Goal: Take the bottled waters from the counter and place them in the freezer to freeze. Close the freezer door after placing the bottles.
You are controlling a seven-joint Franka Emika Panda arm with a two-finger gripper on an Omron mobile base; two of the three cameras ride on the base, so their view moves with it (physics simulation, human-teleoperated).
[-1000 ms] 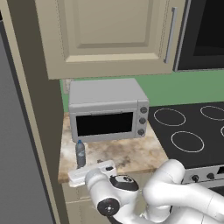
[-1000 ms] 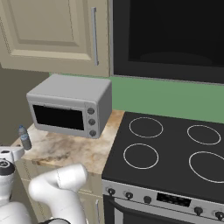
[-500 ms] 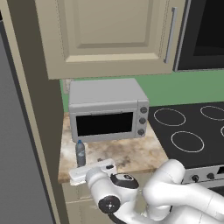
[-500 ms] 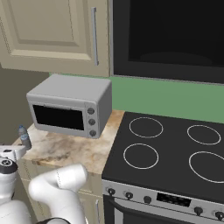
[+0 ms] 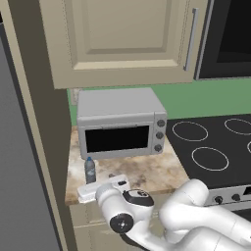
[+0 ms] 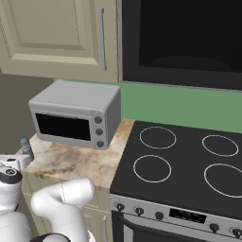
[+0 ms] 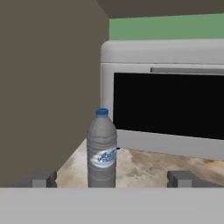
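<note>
One water bottle [image 7: 101, 148] was seen, translucent grey with a blue cap, standing upright on the counter [image 5: 147, 171] near its left front corner, just in front of the toaster oven [image 5: 120, 122] and a little to its left. In the left base view the same bottle [image 5: 89, 169] stood close to the tall dark panel at the left edge of the counter. One toaster oven was counted, grey with a dark glass door and three knobs down its right side; nothing could be made out behind the glass. Its door was shut. To the right of the counter lay one black stovetop [image 6: 189, 160] with four ring burners visible in the right base view. One cream wall cabinet [image 5: 122, 39] with a closed door hung above the oven. The gripper [image 7: 111, 178] was held low at the counter's front edge, its two fingers spread wide with the bottle standing ahead of them, untouched; nothing was gripped.
</note>
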